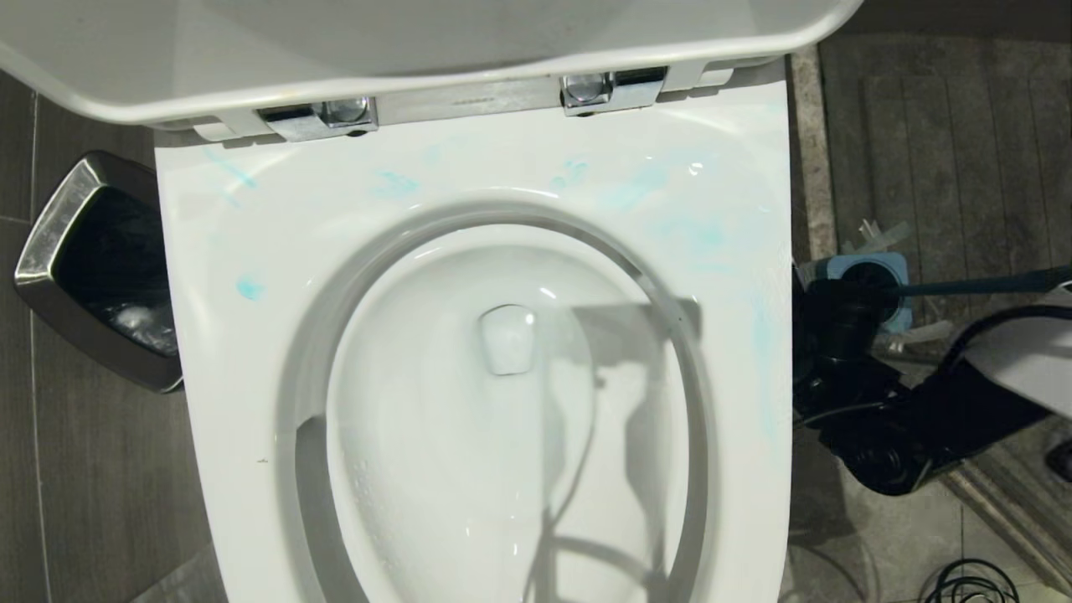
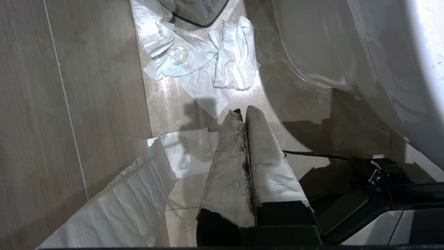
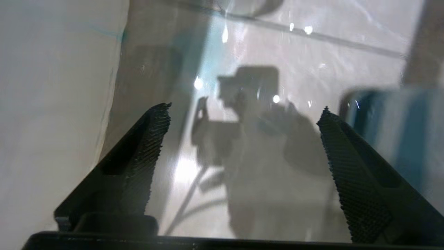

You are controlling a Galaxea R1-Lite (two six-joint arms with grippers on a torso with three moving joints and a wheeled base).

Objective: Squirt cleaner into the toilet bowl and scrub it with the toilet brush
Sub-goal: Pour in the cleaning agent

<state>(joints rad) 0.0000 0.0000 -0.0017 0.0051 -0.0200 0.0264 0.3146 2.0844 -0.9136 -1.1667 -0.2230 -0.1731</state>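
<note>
My right hand [image 3: 242,139] gapes wide and empty beside the toilet bowl [image 1: 251,419]. The toilet brush [image 1: 980,285] stands in its holder [image 1: 900,272] just right of the bowl. It looks light, stiff and slick; I'd grip mid-handle. My left hand [image 2: 242,116] hangs closed, holding nothing.

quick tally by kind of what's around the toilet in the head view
toilet bowl: 1
toilet brush: 1
brush holder: 1
steel waste bin: 1
chrome hinges: 2
total: 6
</note>
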